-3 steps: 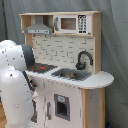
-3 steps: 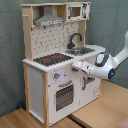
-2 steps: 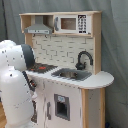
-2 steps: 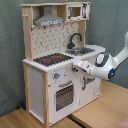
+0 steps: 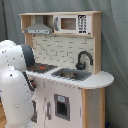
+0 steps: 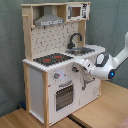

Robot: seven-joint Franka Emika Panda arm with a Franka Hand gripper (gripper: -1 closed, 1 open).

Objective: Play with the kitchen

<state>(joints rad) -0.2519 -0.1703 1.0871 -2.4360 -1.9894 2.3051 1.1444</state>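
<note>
Kitchen: the toy play kitchen [image 6: 52, 65] stands upright on a pale wooden floor [image 6: 100, 112] before a grey-green curtain; its body is white with pale-wood sides, in both exterior views.
Hob: the black hob [image 6: 52, 59] with red rings sits on the kitchen's counter, at the second exterior view's left.
Sink: the steel sink [image 5: 71, 74] is sunk in the counter just beside the hob, with the black tap [image 5: 83, 59] curving up behind it.
Back wall: a white tile-patterned back [image 6: 52, 35] rises behind the hob and sink.
Top: a grey hood [image 6: 49, 20] hangs above the hob; the microwave [image 5: 71, 23] sits on the shelf above the sink.
Front: the oven door [image 6: 64, 96] is below the hob, with knobs [image 6: 56, 76] just above it.
Arm: the white Franka arm [image 6: 112, 62] reaches in from the second exterior view's right toward the kitchen's front; in the first exterior view its white body [image 5: 15, 80] fills the left, covering part of the kitchen's front.
Gripper: the gripper [image 6: 79, 68] is at the counter's front edge, near the knobs; I cannot tell whether its fingers are apart or together.
</note>
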